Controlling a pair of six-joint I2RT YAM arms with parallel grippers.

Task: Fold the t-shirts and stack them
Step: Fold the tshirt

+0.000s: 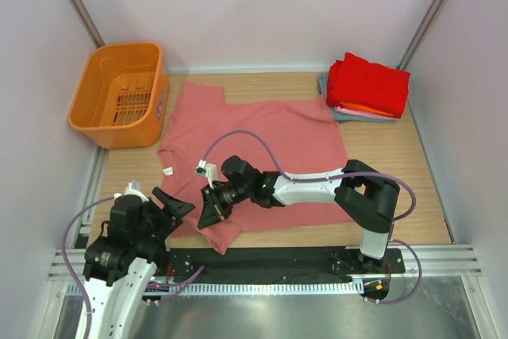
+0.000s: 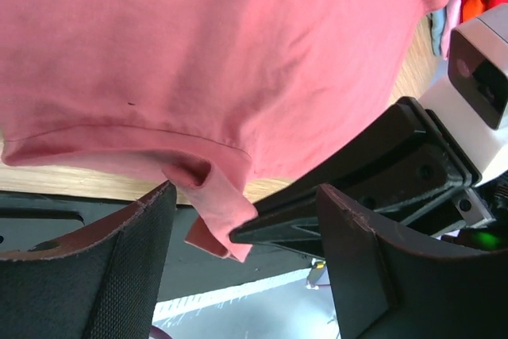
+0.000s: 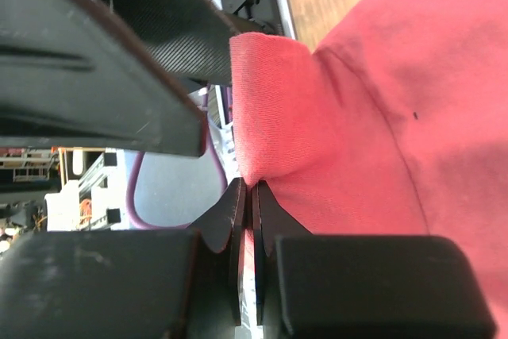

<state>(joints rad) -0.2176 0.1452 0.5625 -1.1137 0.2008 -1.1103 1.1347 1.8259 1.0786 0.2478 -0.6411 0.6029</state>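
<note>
Two grippers crowd the near sleeve (image 1: 225, 232) of the salmon-pink t-shirt (image 1: 270, 136), soft matte cotton spread flat with collar at 9 o'clock and hem at 3 o'clock: our right gripper (image 3: 248, 196) pinches that sleeve's fold, our left gripper (image 2: 246, 196) gapes wide, holding nothing, just at its 9 o'clock.

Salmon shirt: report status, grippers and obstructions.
Right gripper shut on salmon shirt, near-left edge. Left gripper open beside it, gripping nothing. Shirt spread open, unfolded. Right arm lies across it.
</note>
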